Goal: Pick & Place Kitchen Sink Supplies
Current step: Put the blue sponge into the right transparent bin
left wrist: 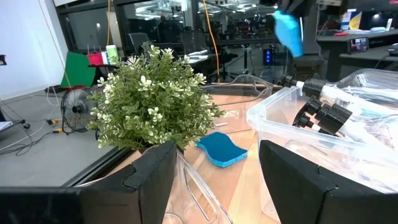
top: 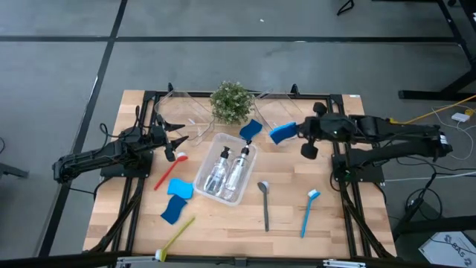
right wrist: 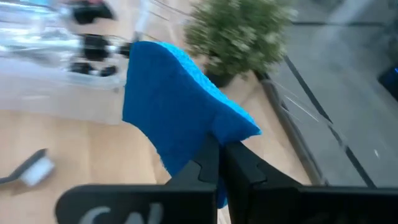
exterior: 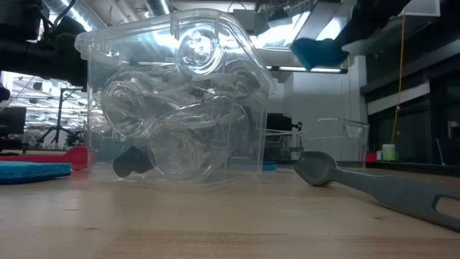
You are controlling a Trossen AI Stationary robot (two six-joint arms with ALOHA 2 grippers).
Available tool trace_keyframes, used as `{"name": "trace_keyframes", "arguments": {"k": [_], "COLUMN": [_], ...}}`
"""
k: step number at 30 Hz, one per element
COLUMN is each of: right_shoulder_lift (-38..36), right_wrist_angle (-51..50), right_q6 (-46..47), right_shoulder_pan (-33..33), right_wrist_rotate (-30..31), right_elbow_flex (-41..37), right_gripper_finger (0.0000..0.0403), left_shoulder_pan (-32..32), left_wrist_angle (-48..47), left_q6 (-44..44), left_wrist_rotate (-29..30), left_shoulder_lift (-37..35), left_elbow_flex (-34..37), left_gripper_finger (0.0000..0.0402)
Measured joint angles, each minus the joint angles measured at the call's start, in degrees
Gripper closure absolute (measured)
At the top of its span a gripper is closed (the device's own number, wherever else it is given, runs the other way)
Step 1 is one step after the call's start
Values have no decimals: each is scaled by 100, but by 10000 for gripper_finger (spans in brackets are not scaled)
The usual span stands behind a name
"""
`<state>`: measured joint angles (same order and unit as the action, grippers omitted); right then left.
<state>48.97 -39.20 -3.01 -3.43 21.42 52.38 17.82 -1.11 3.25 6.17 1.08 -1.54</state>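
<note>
1. Two arms reach inward from above: our left gripper (top: 177,141) stands spread and empty near the red brush (top: 168,170); our right gripper (top: 292,131) pinches a blue sponge (top: 282,132) beside the clear bin (top: 225,174).
2. Low down, that sponge (exterior: 318,50) hangs above the table.
3. Our left wrist faces the plant (left wrist: 149,99).
4. Our right fingers (right wrist: 239,163) press the sponge (right wrist: 174,115) between them.

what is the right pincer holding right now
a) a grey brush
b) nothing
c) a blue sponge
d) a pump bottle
c: the right pincer is shut on a blue sponge, and the view from above shows that sponge lifted at the tip of the right arm, near the plant.
</note>
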Motion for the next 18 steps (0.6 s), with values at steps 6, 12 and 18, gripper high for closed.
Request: {"name": "trace_keyframes", "arguments": {"k": [6, 12, 18], "right_shoulder_lift": [181, 457, 617], "right_wrist_angle": [-2, -34, -232], "right_q6": [260, 246, 124], "right_shoulder_pan": [-454, -790, -1026], "right_wrist_rotate": [4, -233, -359], "right_elbow_flex": [0, 0, 0], "right_gripper_finger": [397, 396, 396], "left_shoulder_pan": [0, 0, -1], "left_wrist_angle": [0, 0, 1], "left_q6": [2, 0, 2], "left_wrist_rotate": [-1, 1, 1], "left_shoulder_lift": [0, 0, 0], "left_elbow_flex": [0, 0, 0], "left_gripper_finger": [176, 176, 176]}}
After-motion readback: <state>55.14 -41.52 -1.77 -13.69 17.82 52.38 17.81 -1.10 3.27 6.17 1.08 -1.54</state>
